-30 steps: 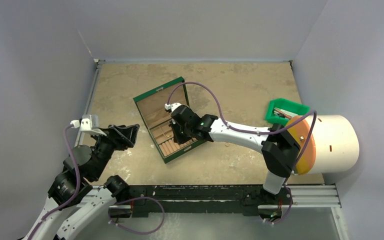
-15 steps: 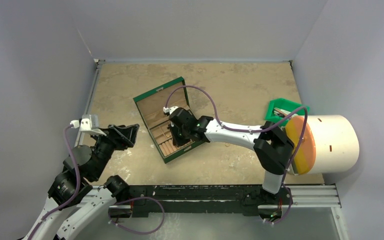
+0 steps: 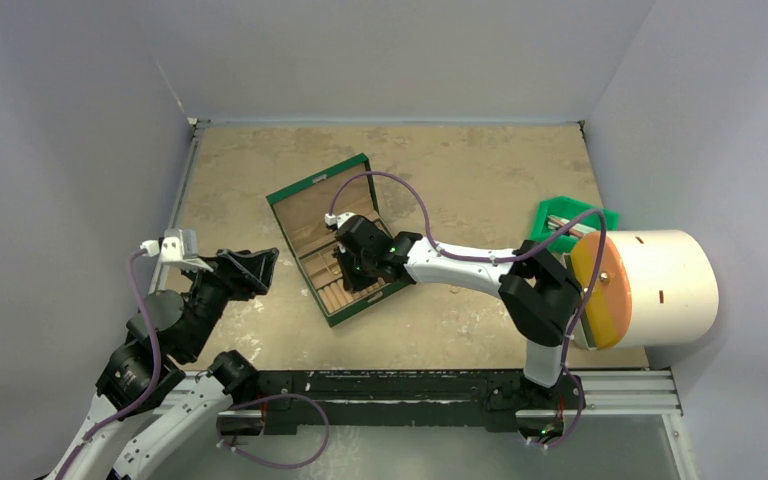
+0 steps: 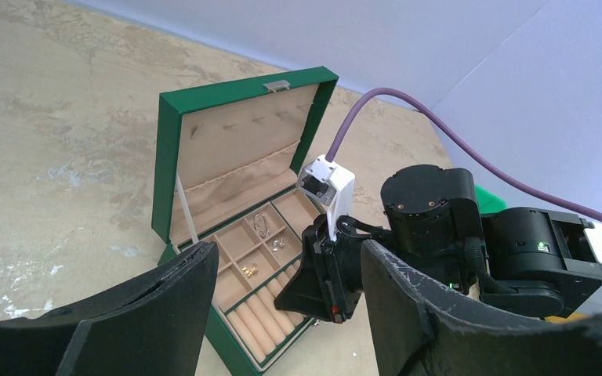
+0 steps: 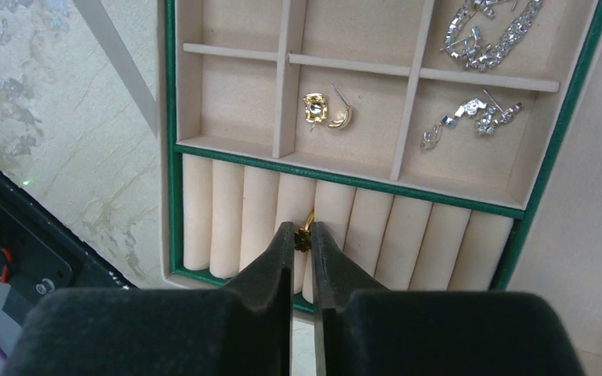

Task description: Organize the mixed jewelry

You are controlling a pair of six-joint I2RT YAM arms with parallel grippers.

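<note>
My right claw (image 5: 299,235) is clenched almost fully, just a sliver between the tips. It pinches a small gold ring (image 5: 306,225) with a dark bead on it. My left claw (image 4: 288,254) is spread wide with nothing in it, and hangs off the lower left of the open green jewellery box with tan lining (image 4: 166,157), well apart from it.

The ring sits at lower centre of the right wrist frame, right at the fingertips. It is wedged in a groove between two of the tan padded rolls (image 5: 227,211) near the middle of the row. The grooves run top to bottom in frame. The ring stands on edge in line with its groove, with the gold band poking up-frame past the tips. Most of it is hidden, so its exact tilt is unclear.

Above the rolls, in the middle compartment, lies a pair of gold earrings (image 5: 325,111). Silver drop earrings (image 5: 470,117) lie in the compartment to their right. A silver chain piece (image 5: 494,31) lies slanted at upper right. The box rests on the mottled beige tabletop (image 5: 63,141).
</note>
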